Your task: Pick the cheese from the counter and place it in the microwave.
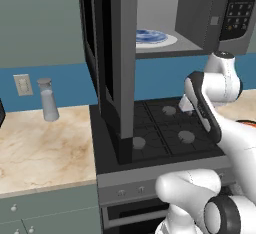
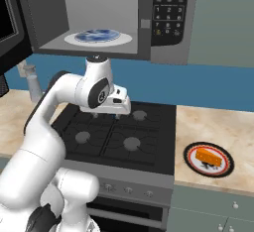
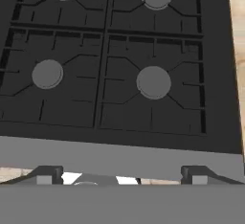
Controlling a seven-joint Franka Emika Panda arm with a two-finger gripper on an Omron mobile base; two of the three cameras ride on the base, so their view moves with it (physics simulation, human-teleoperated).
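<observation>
Cheese (image 2: 208, 156) sits on a round coaster near the counter's (image 2: 198, 122) front edge; gripper (image 2: 106, 112) (spread wide, empty) hovers over the stovetop (image 2: 124, 134), well apart.

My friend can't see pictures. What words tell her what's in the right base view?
A white robot arm holds its gripper above a black stovetop, under an open microwave holding a blue plate. An orange cheese wedge sits on a round dish on the beige counter.
</observation>
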